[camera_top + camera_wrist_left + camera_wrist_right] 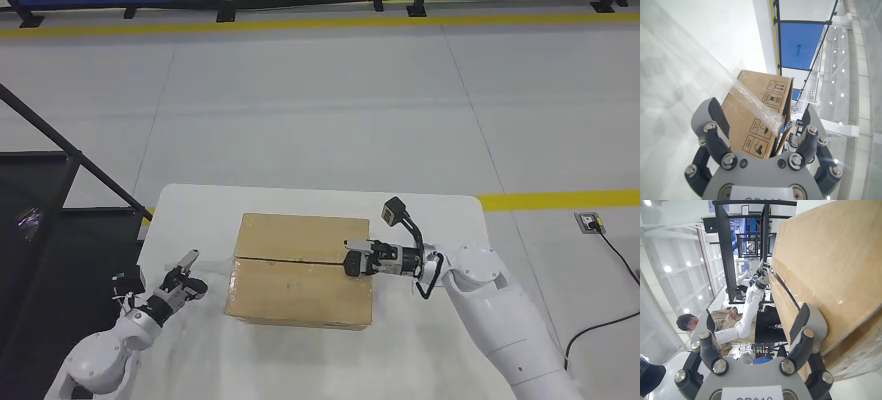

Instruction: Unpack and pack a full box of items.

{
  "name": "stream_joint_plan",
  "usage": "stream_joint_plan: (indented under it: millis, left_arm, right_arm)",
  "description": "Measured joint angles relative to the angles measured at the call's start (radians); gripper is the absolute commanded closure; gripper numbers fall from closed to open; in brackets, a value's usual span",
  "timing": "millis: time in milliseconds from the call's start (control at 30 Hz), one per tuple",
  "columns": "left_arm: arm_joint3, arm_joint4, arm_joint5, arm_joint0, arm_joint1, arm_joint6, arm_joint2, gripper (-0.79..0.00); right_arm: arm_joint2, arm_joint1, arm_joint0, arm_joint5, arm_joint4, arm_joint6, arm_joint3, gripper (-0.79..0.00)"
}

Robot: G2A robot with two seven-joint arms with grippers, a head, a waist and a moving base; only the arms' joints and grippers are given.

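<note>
The box (300, 270) has the right gripper (350, 262) at the right end of its top seam, fingers spread apart, one finger (802, 323) against the flap. The left gripper (186, 270), likewise spread and holding nothing, sits just off the box's left end, where a strip of clear tape (757, 106) sticks out. The box sits mid-way along the white table (200, 205).

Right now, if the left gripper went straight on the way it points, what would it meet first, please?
Most likely the cardboard box: its printed side lies straight ahead of the left gripper, between its open fingers. A strip of clear tape across that side might touch first; depth is unclear.
</note>
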Motion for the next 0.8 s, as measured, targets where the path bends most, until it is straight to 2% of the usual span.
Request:
stream_joint_plan:
  millis: [200, 400, 533, 633, 800]
  left_arm:
    - [0.07, -0.035, 0.006, -0.06, -0.014, 0.026, 0.054, -0.785]
    - [0.155, -0.125, 0.033, -0.158, -0.037, 0.121, 0.101, -0.785]
    - [0.213, -0.207, 0.003, -0.209, -0.051, 0.115, 0.121, -0.785]
    - [0.234, -0.235, -0.048, -0.219, -0.054, 0.096, 0.118, -0.785]
    - [0.221, -0.256, -0.118, -0.195, -0.055, 0.083, 0.093, -0.785]
  right_arm:
    - [0.0, 0.003, -0.001, 0.017, 0.0, 0.001, -0.013, -0.785]
    - [-0.003, 0.005, 0.002, 0.028, -0.001, 0.003, -0.012, -0.785]
    - [0.0, 0.007, -0.001, 0.034, -0.001, -0.004, -0.016, -0.785]
    - [0.003, 0.008, -0.006, 0.04, 0.001, -0.028, -0.021, -0.785]
    - [-0.013, 0.004, -0.006, 0.057, -0.017, -0.074, -0.025, -0.785]
